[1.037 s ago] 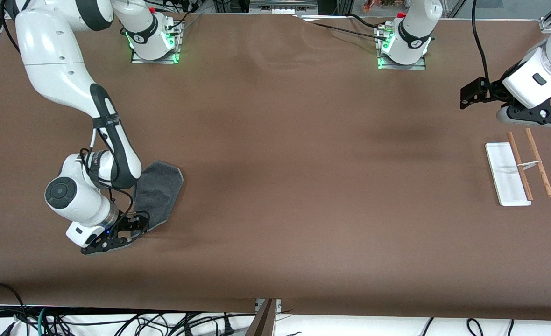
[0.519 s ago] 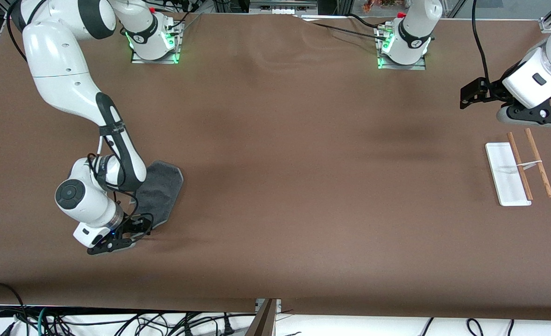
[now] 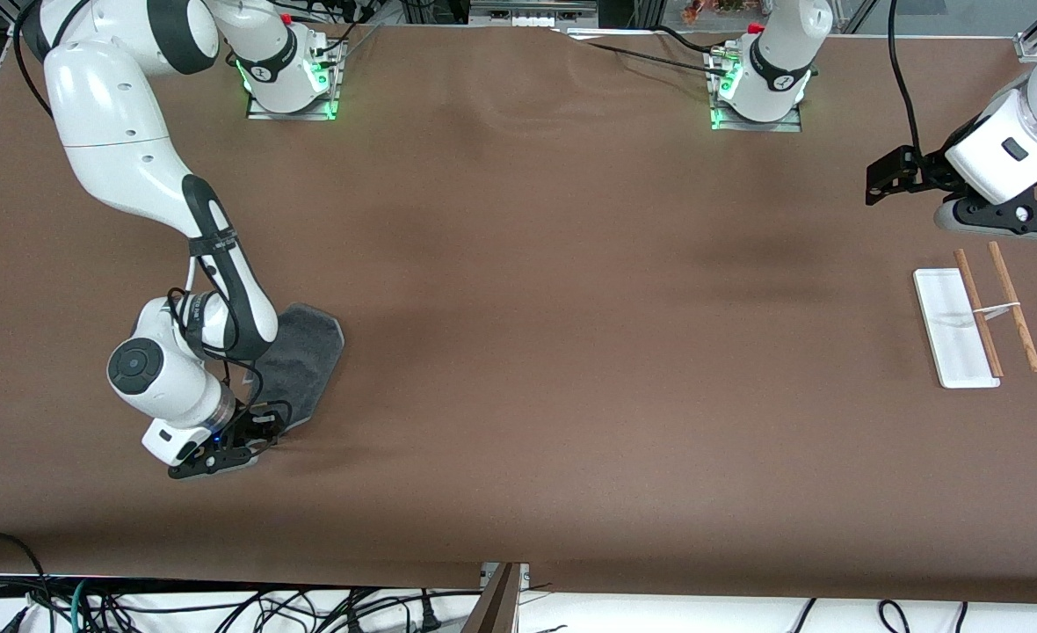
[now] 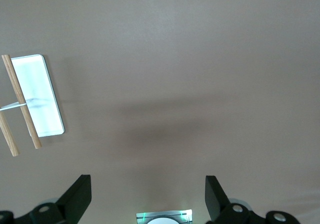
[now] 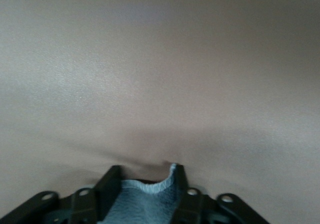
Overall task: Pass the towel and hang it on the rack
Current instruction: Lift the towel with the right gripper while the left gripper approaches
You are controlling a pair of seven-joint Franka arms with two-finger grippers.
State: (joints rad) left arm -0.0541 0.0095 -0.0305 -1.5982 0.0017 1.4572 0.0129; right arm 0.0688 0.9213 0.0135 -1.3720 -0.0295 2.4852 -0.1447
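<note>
Grey towel [image 3: 303, 365] edge now between closing jaws of right end effector [image 3: 250, 435].

We find no text, label, brand, number or sign that we can read on anything in these views.
</note>
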